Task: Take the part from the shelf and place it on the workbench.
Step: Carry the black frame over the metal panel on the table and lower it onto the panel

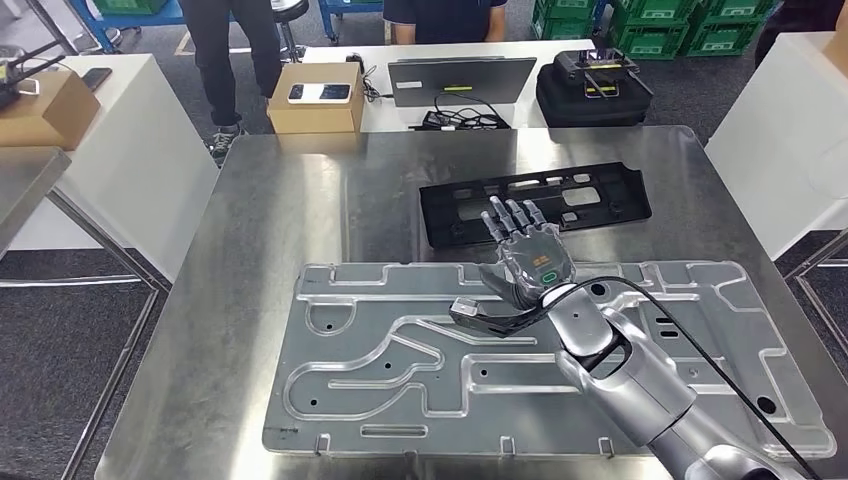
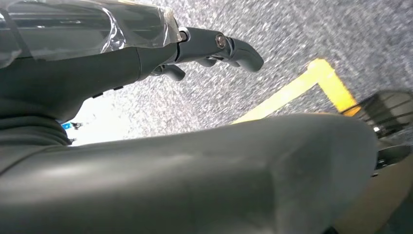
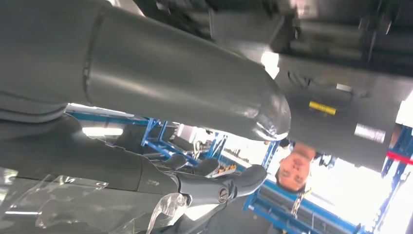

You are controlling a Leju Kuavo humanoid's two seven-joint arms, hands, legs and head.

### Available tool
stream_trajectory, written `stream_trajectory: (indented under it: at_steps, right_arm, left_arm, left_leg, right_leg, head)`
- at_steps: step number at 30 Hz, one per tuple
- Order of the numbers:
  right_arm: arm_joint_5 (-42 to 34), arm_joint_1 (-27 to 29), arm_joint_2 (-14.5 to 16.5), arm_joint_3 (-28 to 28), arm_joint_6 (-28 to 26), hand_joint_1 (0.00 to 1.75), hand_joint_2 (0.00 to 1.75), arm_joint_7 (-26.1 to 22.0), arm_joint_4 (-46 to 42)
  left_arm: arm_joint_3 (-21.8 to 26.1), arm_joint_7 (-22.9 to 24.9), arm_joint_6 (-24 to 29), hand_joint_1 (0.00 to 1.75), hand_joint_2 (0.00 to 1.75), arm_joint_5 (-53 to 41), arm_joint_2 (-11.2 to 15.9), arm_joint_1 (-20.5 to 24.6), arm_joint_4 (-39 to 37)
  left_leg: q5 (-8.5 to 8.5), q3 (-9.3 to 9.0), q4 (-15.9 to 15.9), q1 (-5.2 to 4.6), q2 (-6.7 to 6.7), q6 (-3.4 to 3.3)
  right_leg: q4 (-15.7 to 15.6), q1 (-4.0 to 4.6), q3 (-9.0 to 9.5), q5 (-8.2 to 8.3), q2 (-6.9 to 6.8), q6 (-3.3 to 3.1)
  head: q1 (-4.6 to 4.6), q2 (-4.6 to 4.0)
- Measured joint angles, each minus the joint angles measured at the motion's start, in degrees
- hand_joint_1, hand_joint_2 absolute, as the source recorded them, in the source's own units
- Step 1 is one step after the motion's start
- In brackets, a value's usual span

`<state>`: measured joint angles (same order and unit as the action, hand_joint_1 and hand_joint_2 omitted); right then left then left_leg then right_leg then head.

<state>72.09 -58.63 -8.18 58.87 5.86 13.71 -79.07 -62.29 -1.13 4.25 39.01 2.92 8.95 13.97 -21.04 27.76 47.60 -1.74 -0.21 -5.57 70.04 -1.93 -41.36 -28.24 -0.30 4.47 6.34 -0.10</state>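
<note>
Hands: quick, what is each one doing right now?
Left hand: holding nothing, fingers loosely curled.
Right hand: open, fingers spread, holding nothing.

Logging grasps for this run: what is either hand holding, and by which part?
Nothing: the right hand hovers open near the black part; the left hand hangs empty.

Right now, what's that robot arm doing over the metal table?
The robot's right hand is stretched out over a steel workbench, fingers spread and holding nothing. Just beyond its fingertips lies a long black plastic part, flat on the bench. Under the arm sits a big grey moulded panel. The left hand hangs down by the floor. People stand at the far end behind a cardboard box and a laptop.
</note>
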Motion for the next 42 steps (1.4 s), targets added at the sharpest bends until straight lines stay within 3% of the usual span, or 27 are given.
stream_trajectory:
  at_steps: [1, 3, 5, 6, 8, 9, 11, 13, 15, 17, 20, 21, 22, 24, 25, 28, 29, 30, 31, 32, 34, 36, 37, 39, 40, 41, 42]
  right_arm:
    - [0.0, 0.1, 0.0, 0.0, 0.1, 0.00, 0.00, 0.1, 0.1]
    - [-0.1, 0.1, 0.0, 0.1, 0.1, 0.00, 0.00, 0.2, 0.1]
    - [-0.1, -0.2, 0.1, 0.1, 0.1, 0.00, 0.00, 0.2, 0.2]
    - [-0.1, -0.4, 0.1, 0.1, 0.1, 0.00, 0.00, 0.3, 0.3]
    - [-0.1, -0.4, 0.1, 0.1, 0.1, 0.00, 0.00, 0.3, 0.5]
    - [-0.1, -0.3, 0.0, 0.1, 0.2, 0.00, 0.00, 0.4, 0.6]
    - [-0.1, 0.0, -0.1, 0.1, 0.2, 0.00, 0.00, 0.5, 0.8]
    - [-0.2, 0.3, -0.3, 0.2, 0.3, 0.00, 0.00, 0.6, 1.0]
    - [-0.2, 0.7, -0.4, 0.2, 0.3, 0.00, 0.00, 0.7, 1.2]
    - [-0.2, 0.7, -0.5, 0.2, 0.3, 0.00, 0.00, 0.7, 1.3]
    - [-0.2, 0.1, -0.4, 0.1, 0.3, 0.00, 0.00, 0.9, 1.3]
    - [-0.2, -0.2, -0.4, 0.1, 0.3, 0.00, 0.00, 0.9, 1.3]
    - [-0.2, -0.3, -0.5, 0.1, 0.3, 0.00, 0.00, 0.9, 1.3]
    - [-0.2, -0.2, -0.5, 0.1, 0.3, 0.00, 0.00, 1.0, 1.3]
    - [-0.2, -0.1, -0.6, 0.1, 0.3, 0.00, 0.00, 1.0, 1.3]
    - [-0.2, 0.1, -0.8, 0.1, 0.3, 0.00, 0.00, 1.0, 1.3]
    - [-0.2, 0.2, -0.8, 0.1, 0.3, 0.00, 0.00, 1.0, 1.3]
    - [-0.2, 0.3, -0.9, 0.1, 0.3, 0.00, 0.00, 1.0, 1.3]
    - [-0.2, 0.4, -0.9, 0.1, 0.3, 0.00, 0.00, 1.0, 1.3]
    - [-0.2, 0.4, -0.9, 0.1, 0.3, 0.00, 0.00, 1.0, 1.3]
    - [-0.2, 0.3, -1.0, 0.1, 0.3, 0.00, 0.00, 1.0, 1.3]
    - [-0.2, 0.1, -0.9, 0.1, 0.3, 0.00, 0.00, 1.0, 1.3]
    - [-0.2, 0.0, -0.8, 0.0, 0.3, 0.00, 0.00, 1.0, 1.3]
    - [-0.2, 0.1, -0.9, 0.0, 0.3, 0.00, 0.00, 1.0, 1.3]
    - [-0.2, 0.1, -0.9, 0.0, 0.3, 0.00, 0.00, 1.0, 1.4]
    - [-0.2, 0.2, -1.0, 0.1, 0.3, 0.00, 0.00, 1.0, 1.4]
    - [-0.2, 0.3, -1.0, 0.1, 0.3, 0.00, 0.00, 1.0, 1.4]
  left_arm:
    - [0.0, 0.0, 0.0, 0.00, 0.00, 0.0, 0.0, 0.0, 0.0]
    - [0.0, 0.0, -0.1, 0.00, 0.00, 0.0, 0.0, 0.0, 0.0]
    - [0.0, 0.0, -0.1, 0.00, 0.00, 0.0, 0.0, 0.0, 0.0]
    - [0.0, 0.1, 0.0, 0.00, 0.00, 0.1, 0.1, 0.0, 0.0]
    - [0.0, 0.1, 0.3, 0.00, 0.00, 0.2, 0.3, 0.0, 0.0]
    - [0.0, 0.0, 0.4, 0.00, 0.00, 0.3, 0.4, 0.0, -0.1]
    - [0.0, -0.1, 0.6, 0.00, 0.00, 0.4, 0.4, -0.1, -0.1]
    - [0.1, -0.2, 0.7, 0.00, 0.00, 0.4, 0.4, -0.2, -0.1]
    - [0.1, -0.2, 0.7, 0.00, 0.00, 0.4, 0.4, -0.2, -0.1]
    - [0.1, -0.2, 0.7, 0.00, 0.00, 0.4, 0.3, -0.1, -0.1]
    - [0.1, -0.3, 0.7, 0.00, 0.00, 0.3, 0.7, 0.3, -0.1]
    - [0.1, -0.3, 0.8, 0.00, 0.00, 0.3, 0.9, 0.5, -0.1]
    - [0.1, -0.3, 0.9, 0.00, 0.00, 0.3, 1.1, 0.6, -0.1]
    - [0.1, -0.2, 0.9, 0.00, 0.00, 0.3, 1.2, 0.7, -0.2]
    - [0.1, -0.2, 0.9, 0.00, 0.00, 0.3, 1.2, 0.7, -0.2]
    - [0.1, -0.2, 0.8, 0.00, 0.00, 0.3, 1.1, 0.6, -0.2]
    - [0.1, -0.2, 0.8, 0.00, 0.00, 0.3, 1.0, 0.6, -0.2]
    - [0.1, -0.2, 0.8, 0.00, 0.00, 0.3, 0.9, 0.6, -0.2]
    - [0.1, -0.2, 0.8, 0.00, 0.00, 0.3, 0.9, 0.6, -0.2]
    - [0.1, -0.2, 0.7, 0.00, 0.00, 0.3, 0.8, 0.6, -0.2]
    - [0.1, -0.2, 0.7, 0.00, 0.00, 0.3, 0.8, 0.6, -0.2]
    - [0.1, -0.2, 0.8, 0.00, 0.00, 0.3, 0.8, 0.7, -0.2]
    - [0.1, -0.2, 0.8, 0.00, 0.00, 0.3, 0.9, 0.7, -0.2]
    - [0.1, -0.2, 0.7, 0.00, 0.00, 0.3, 0.9, 0.6, -0.2]
    - [0.1, -0.3, 0.7, 0.00, 0.00, 0.3, 0.9, 0.5, -0.2]
    - [0.1, -0.3, 0.7, 0.00, 0.00, 0.3, 0.9, 0.3, -0.2]
    - [0.1, -0.3, 0.7, 0.00, 0.00, 0.3, 0.9, 0.2, -0.2]
  left_leg:
    - [0.42, 0.86, 0.3, -0.06, 0.01, 0.10]
    - [1.02, 2.45, 1.0, -0.11, 0.00, 0.45]
    - [1.61, 3.65, 1.9, -0.40, 0.00, 0.80]
    - [2.11, 4.25, 2.2, -0.58, -0.02, 0.95]
    - [3.05, 5.50, 2.4, -0.82, -0.11, 1.21]
    - [2.34, 6.44, 3.2, -0.83, -0.13, 1.48]
    - [-1.94, 9.14, 8.9, -0.44, -0.10, 2.43]
    - [-7.13, 12.27, 18.4, 0.15, -0.04, 3.28]
    - [-8.37, 12.74, 23.0, 0.30, -0.04, 3.15]
    - [-6.01, 9.00, 18.6, -0.09, -0.08, 1.97]
    - [-3.05, -0.36, 4.8, -2.20, -0.12, -1.22]
    - [-2.82, -2.22, 1.7, -2.82, -0.08, -1.94]
    - [-2.58, -2.85, 0.2, -3.16, 0.04, -2.23]
    - [-1.34, -2.55, -0.9, -2.75, 0.08, -2.42]
    - [-0.51, -2.23, -1.2, -2.49, 0.08, -2.53]
    - [1.25, -0.19, -1.0, -2.08, 0.05, -2.35]
    - [1.70, 0.67, -0.7, -2.04, 0.06, -2.16]
    - [2.21, 1.56, -0.4, -1.98, 0.09, -1.95]
    - [2.75, 2.47, -0.1, -1.91, 0.14, -1.76]
    - [3.32, 3.34, 0.1, -1.81, 0.20, -1.54]
    - [4.42, 4.76, 0.4, -1.69, 0.28, -0.99]
    - [5.40, 5.48, 0.6, -1.83, 0.31, -0.55]
    - [6.10, 5.77, 0.6, -1.90, 0.31, -0.43]
    - [7.54, 6.44, 0.4, -1.85, 0.25, -0.26]
    - [7.23, 7.10, 0.8, -1.77, 0.15, 0.07]
    - [5.32, 8.04, 2.5, -1.56, 0.06, 0.63]
    - [2.24, 9.29, 5.6, -1.18, 0.01, 1.35]
  right_leg:
    - [-0.6, 0.04, 1.38, 1.38, 0.00, 0.02]
    - [-6.2, 0.04, 6.63, 3.61, -0.01, 0.03]
    - [-13.8, 0.04, 12.18, 3.51, 0.05, -0.15]
    - [-16.2, 0.03, 13.53, 3.25, 0.08, -0.36]
    - [-17.8, -0.30, 13.25, 3.32, 0.11, -0.82]
    - [-17.9, -0.50, 12.65, 3.51, 0.17, -1.05]
    - [-18.2, -0.83, 11.71, 3.93, 0.25, -1.54]
    - [-18.2, -0.70, 11.02, 4.52, 0.19, -1.87]
    - [-18.2, -0.37, 10.52, 5.15, 0.07, -1.93]
    - [-18.4, 0.16, 10.11, 5.89, 0.07, -2.09]
    - [-19.3, 0.73, 9.81, 7.32, 0.10, -2.15]
    - [-19.5, 0.85, 9.59, 7.88, 0.03, -2.07]
    - [-19.6, 1.07, 9.30, 8.41, -0.06, -1.91]
    - [-19.4, 1.24, 8.49, 8.38, -0.06, -1.61]
    - [-18.2, 1.30, 7.83, 6.96, 0.04, -1.36]
    - [-7.5, 1.10, 4.33, -1.68, 0.22, -0.46]
    - [-3.4, 1.04, 3.38, -3.49, 0.22, -0.21]
    - [-0.9, 1.02, 3.17, -3.71, 0.22, 0.01]
    - [-0.2, 0.98, 3.83, -2.65, 0.21, 0.21]
    - [-1.5, 0.92, 5.51, -0.73, 0.21, 0.37]
    - [-8.7, 0.69, 11.43, 2.00, 0.23, 0.69]
    - [-17.0, 0.58, 17.09, 1.59, 0.38, 0.49]
    - [-19.4, 0.66, 18.37, 1.11, 0.45, 0.04]
    - [-20.7, 0.79, 17.97, 1.52, 0.35, -1.26]
    - [-20.6, 0.74, 17.20, 2.16, 0.24, -1.89]
    - [-20.6, 0.61, 16.33, 2.86, 0.13, -2.50]
    - [-20.6, 0.45, 15.34, 3.66, 0.06, -2.98]
  head:
    - [0.00, 0.00]
    - [0.00, 0.01]
    - [0.03, 0.01]
    - [0.04, 0.01]
    - [0.02, -0.01]
    - [0.03, -0.01]
    - [0.04, -0.01]
    - [0.04, 0.00]
    - [0.04, 0.00]
    - [0.04, -0.01]
    - [0.05, -0.01]
    - [0.08, -0.01]
    - [0.09, 0.00]
    - [0.12, 0.00]
    - [0.11, 0.00]
    - [0.09, -0.01]
    - [0.09, -0.01]
    - [0.09, -0.01]
    - [0.09, -0.01]
    - [0.09, -0.01]
    - [0.08, -0.01]
    - [0.09, -0.01]
    - [0.09, 0.00]
    - [0.06, 0.00]
    - [0.08, 0.00]
    - [0.09, -0.01]
    - [0.10, -0.01]
